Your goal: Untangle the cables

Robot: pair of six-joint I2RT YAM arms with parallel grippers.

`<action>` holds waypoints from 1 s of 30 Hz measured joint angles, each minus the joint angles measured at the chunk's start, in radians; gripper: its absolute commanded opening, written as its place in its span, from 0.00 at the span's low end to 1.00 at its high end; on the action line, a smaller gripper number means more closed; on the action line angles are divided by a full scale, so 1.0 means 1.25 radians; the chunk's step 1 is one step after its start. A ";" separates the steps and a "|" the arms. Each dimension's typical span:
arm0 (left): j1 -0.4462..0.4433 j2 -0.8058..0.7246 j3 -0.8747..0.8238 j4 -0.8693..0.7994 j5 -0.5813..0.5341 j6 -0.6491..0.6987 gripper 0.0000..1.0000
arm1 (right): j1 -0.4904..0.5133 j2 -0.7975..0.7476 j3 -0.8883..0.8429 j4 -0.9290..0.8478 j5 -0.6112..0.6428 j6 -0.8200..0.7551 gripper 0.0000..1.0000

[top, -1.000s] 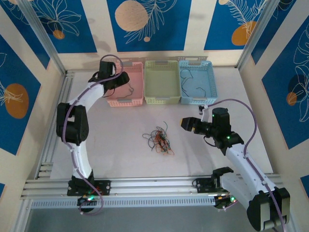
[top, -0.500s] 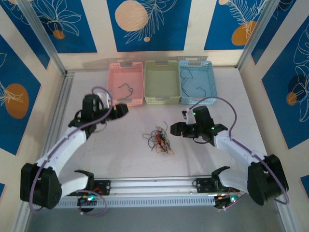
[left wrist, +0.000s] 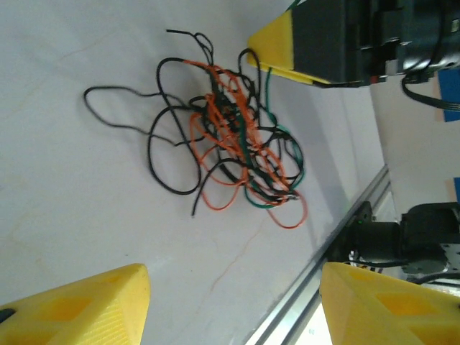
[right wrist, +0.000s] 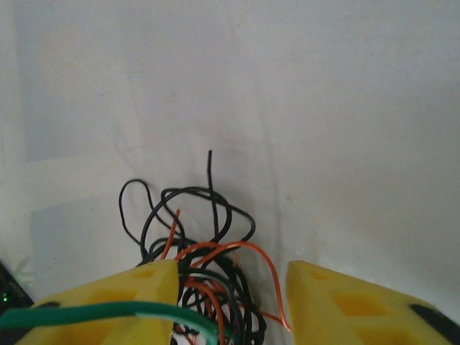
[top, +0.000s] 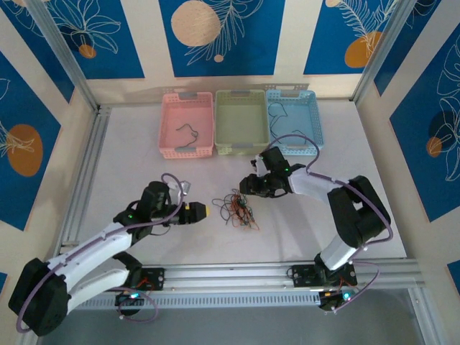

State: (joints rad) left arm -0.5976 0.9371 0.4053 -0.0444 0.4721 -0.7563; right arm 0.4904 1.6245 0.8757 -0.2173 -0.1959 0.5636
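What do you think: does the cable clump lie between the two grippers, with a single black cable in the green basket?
Not quite: the cable clump lies between the left gripper and right gripper, but the single black cable is in the pink basket, as the top external view shows.

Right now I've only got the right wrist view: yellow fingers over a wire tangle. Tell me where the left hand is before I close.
Observer: The left hand is left of the cables, fingers spread, apart from the clump.
Operator: Give me the tangle's loose parts.
Observer: In the left wrist view, a black loop trails out of the clump on the side away from the right hand.
Operator: Report the baskets.
Observer: The pink basket holds one black strand; the blue basket holds dark strands.
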 measured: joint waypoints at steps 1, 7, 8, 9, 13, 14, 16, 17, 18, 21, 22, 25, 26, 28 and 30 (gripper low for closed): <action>-0.004 0.011 0.000 0.005 -0.003 -0.002 0.64 | 0.000 0.005 0.004 0.001 0.004 0.001 0.10; -0.015 0.060 0.000 0.041 -0.008 -0.001 0.61 | 0.000 -0.020 -0.001 0.026 -0.009 -0.017 0.00; -0.017 0.067 0.001 0.051 -0.007 -0.001 0.61 | 0.000 -0.040 -0.011 0.037 -0.018 -0.022 0.00; -0.019 0.071 0.001 0.056 -0.007 -0.001 0.62 | -0.001 -0.060 -0.021 0.046 -0.029 -0.027 0.00; -0.023 0.098 0.012 0.088 -0.006 -0.001 0.62 | -0.008 -0.142 -0.065 0.094 -0.087 -0.042 0.00; -0.023 0.107 0.018 0.094 -0.004 -0.001 0.62 | -0.012 -0.159 -0.078 0.111 -0.104 -0.045 0.00; -0.025 0.119 0.029 0.102 -0.001 -0.001 0.62 | -0.018 -0.180 -0.096 0.127 -0.129 -0.048 0.00; -0.027 0.124 0.035 0.107 0.002 -0.001 0.63 | -0.021 -0.188 -0.105 0.136 -0.141 -0.050 0.00; -0.027 0.128 0.039 0.111 0.007 -0.001 0.63 | -0.023 -0.193 -0.111 0.144 -0.148 -0.051 0.00; -0.031 0.140 0.052 0.144 0.031 -0.008 0.63 | -0.023 -0.198 -0.127 0.160 -0.167 -0.054 0.00; -0.032 0.147 0.058 0.157 0.039 -0.011 0.63 | -0.022 -0.197 -0.129 0.162 -0.170 -0.054 0.00; -0.039 0.177 0.087 0.187 0.057 -0.023 0.63 | -0.022 -0.197 -0.133 0.171 -0.186 -0.054 0.00; -0.044 0.190 0.100 0.196 0.061 -0.025 0.62 | -0.021 -0.197 -0.134 0.176 -0.190 -0.054 0.00; -0.052 0.212 0.121 0.205 0.063 -0.027 0.61 | -0.020 -0.197 -0.134 0.184 -0.195 -0.054 0.00; -0.060 0.243 0.142 0.223 0.066 -0.035 0.60 | -0.017 -0.197 -0.135 0.190 -0.201 -0.055 0.00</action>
State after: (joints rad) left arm -0.6720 1.2407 0.5823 0.2344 0.5545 -0.8001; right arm 0.4686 1.3777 0.7067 0.0200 -0.4469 0.4953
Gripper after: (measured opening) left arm 0.610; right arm 0.054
